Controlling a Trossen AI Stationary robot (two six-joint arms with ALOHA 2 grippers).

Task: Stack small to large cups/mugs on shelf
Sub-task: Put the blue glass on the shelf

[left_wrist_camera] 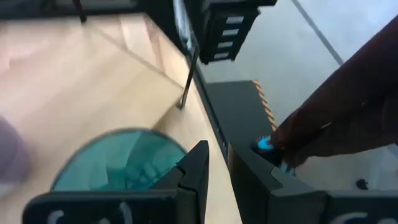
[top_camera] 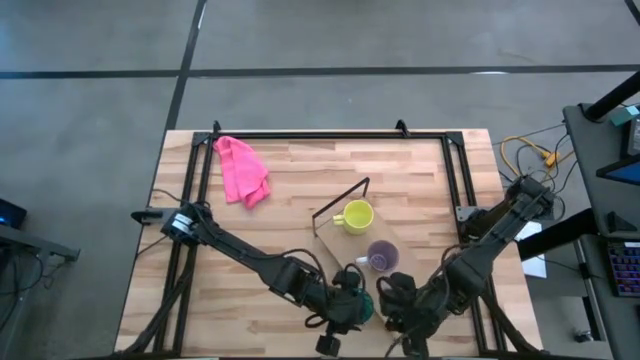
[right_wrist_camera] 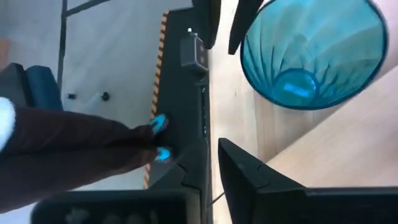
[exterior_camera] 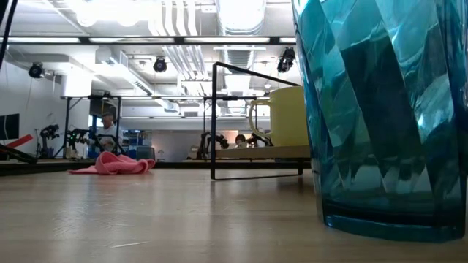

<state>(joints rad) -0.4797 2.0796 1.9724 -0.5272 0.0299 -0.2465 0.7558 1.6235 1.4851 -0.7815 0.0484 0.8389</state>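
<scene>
The teal cup [top_camera: 362, 306] stands upright on the table [top_camera: 290, 200] near its front edge, between the two claws. The yellow mug [top_camera: 355, 215] sits on the shelf [top_camera: 335, 243], and the purple mug [top_camera: 382, 256] stands near the shelf's middle; whether it rests on the board or just beside it cannot be told.

The left claw [left_wrist_camera: 214, 171] is seen just beside the teal cup's rim, its fingers [left_wrist_camera: 198, 163] set narrowly apart and holding nothing. The right claw [right_wrist_camera: 208, 163] hovers near the same cup, likewise narrowly parted and empty; the cup's open mouth is looked into from above in its wrist view.

The teal cup is judged to be light, rigid plastic, with slanted ribs that give some purchase, though its smooth wall could slip under a weak pinch. It could best be taken by the rim, one finger inside and one outside, or across the upper wall. Being empty and tall, it could be tipped by a sideways nudge.
</scene>
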